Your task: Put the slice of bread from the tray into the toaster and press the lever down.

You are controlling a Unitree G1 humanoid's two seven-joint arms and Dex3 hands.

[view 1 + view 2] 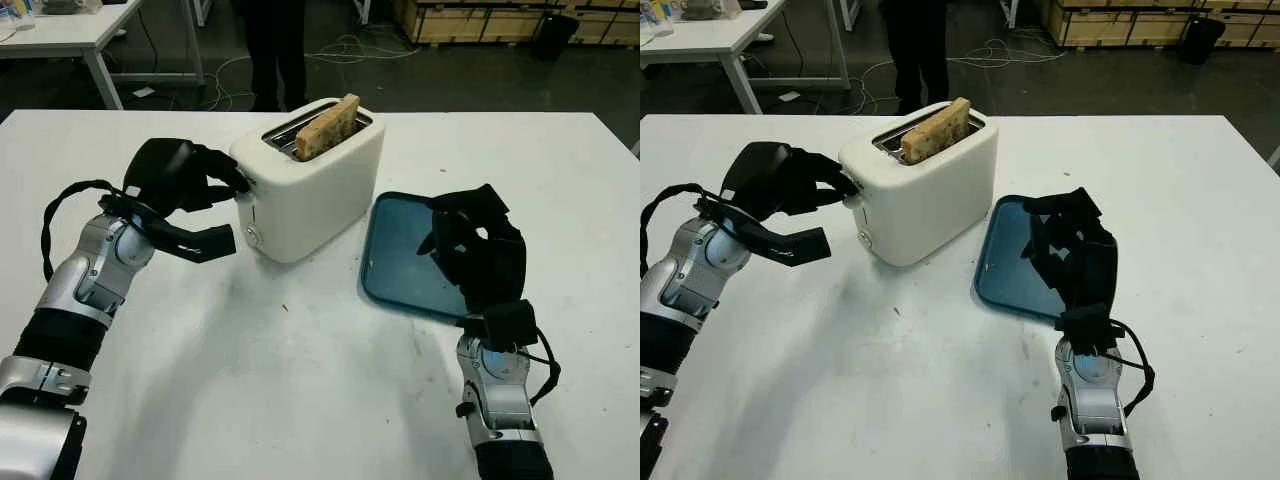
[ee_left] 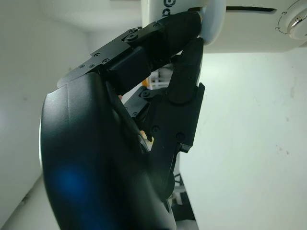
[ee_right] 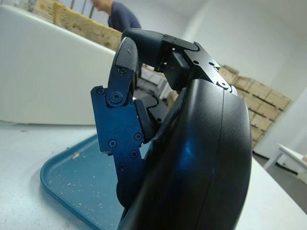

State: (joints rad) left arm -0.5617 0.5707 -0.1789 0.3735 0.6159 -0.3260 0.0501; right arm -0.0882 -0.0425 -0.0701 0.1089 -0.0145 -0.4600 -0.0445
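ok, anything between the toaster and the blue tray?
Nothing: in the left eye view, bare white table separates the toaster from the tray. The right hand hangs over the tray's far side, not in that gap.

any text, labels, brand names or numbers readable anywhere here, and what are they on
None can be read.
Toaster: in the left wrist view a fragment of dark lettering shows on the white body beside the left hand, cut off and unreadable.
Toaster dial: fine tick marks round it, no legible numbers.
Tray, bread, right hand: no text visible.
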